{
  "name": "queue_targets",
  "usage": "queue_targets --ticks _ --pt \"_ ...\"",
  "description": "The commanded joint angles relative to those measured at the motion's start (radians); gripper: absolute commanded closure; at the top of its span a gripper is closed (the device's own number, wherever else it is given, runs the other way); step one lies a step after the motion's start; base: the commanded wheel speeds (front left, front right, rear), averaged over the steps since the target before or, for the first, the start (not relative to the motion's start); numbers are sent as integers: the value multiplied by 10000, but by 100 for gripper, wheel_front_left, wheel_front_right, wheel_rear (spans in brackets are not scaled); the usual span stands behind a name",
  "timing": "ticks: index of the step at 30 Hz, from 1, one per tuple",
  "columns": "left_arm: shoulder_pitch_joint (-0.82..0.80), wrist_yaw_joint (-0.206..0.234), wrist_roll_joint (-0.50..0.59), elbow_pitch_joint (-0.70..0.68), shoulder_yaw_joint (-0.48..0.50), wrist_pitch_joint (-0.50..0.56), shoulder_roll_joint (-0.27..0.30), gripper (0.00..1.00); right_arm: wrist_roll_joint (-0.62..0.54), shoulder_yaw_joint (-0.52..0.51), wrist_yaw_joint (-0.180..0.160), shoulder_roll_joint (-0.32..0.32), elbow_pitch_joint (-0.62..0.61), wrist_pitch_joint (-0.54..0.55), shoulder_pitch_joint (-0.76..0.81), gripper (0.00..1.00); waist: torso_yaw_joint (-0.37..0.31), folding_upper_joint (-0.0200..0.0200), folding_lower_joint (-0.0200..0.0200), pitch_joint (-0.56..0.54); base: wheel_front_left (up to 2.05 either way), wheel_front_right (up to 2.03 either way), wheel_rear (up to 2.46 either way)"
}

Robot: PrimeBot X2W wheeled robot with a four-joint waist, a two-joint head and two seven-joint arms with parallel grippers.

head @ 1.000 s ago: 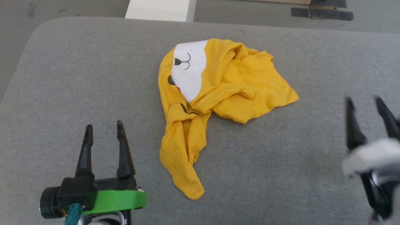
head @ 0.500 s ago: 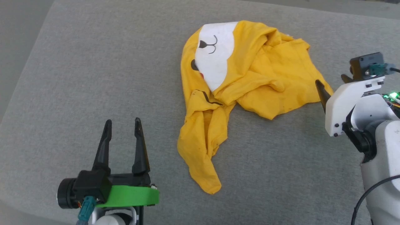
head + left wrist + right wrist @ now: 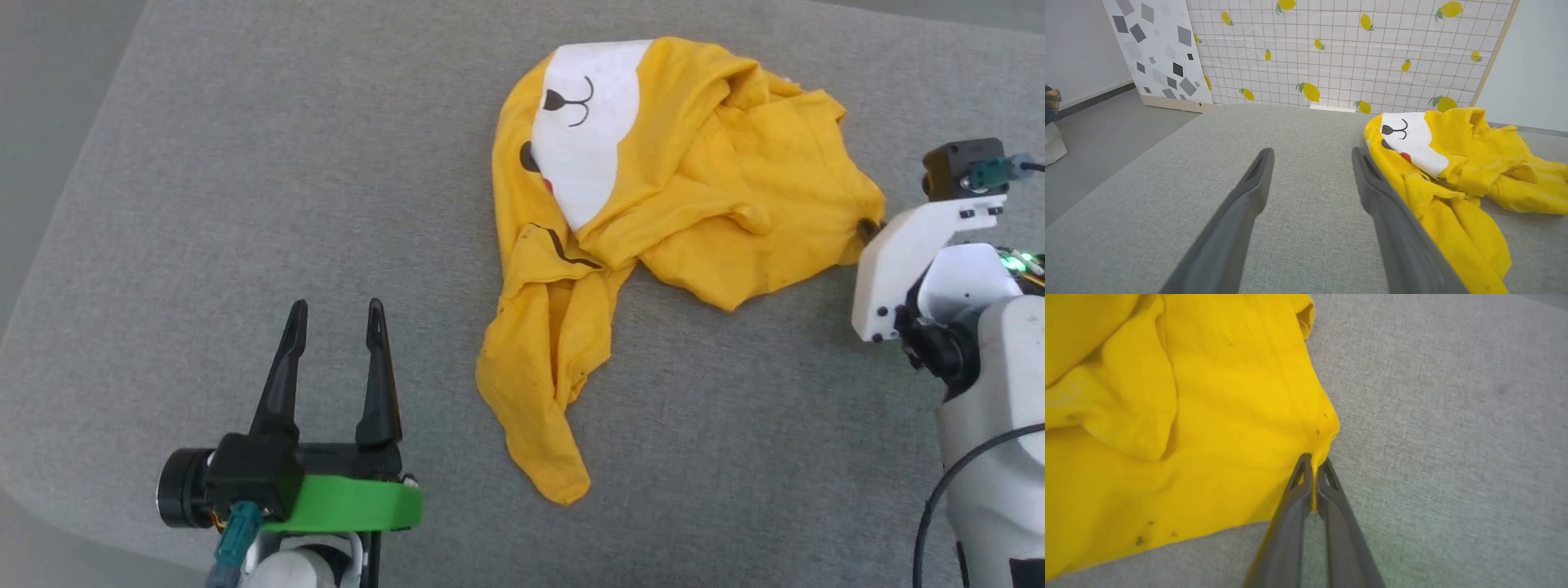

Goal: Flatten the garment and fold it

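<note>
The garment is a mustard-yellow T-shirt lying crumpled on the grey cushion, its white cartoon face turned up at the far side and one long fold trailing toward me. My right gripper is shut on the garment's right corner, with the hem pinched between its two fingers. In the head view that gripper sits at the cloth's right edge, mostly hidden by its white mount. My left gripper stands open to the left of the trailing fold, with nothing between its fingers. The garment lies just right of it.
The grey cushion's rounded left edge drops to a grey floor. Beyond the cushion stand a lemon-print grid panel and a panel with grey diamond shapes.
My right gripper has come in from the lower right to the garment's right corner and shut on it. The head camera has shifted; the left gripper stays open.
</note>
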Motion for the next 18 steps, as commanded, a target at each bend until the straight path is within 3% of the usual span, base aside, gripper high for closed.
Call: queue_targets --ticks 1,6,11,18 --pt "-164 -95 78 49 41 -47 -47 0 171 -47 -15 26 -52 -252 -179 100 -207 0 0 -130 0 0 0" --pt "-87 -166 136 190 146 -47 -83 0 865 -700 -15 -116 -1271 -817 -225 100 -585 0 0 -546 0 0 0" --pt "122 -226 151 203 280 -47 -105 0 1332 -2276 -15 -444 -3329 -497 1027 100 -983 0 0 -820 0 0 0" --pt "202 -358 166 198 288 -47 -132 0 1264 -5211 -15 333 -5414 448 3997 100 -1308 0 0 -768 0 0 0"
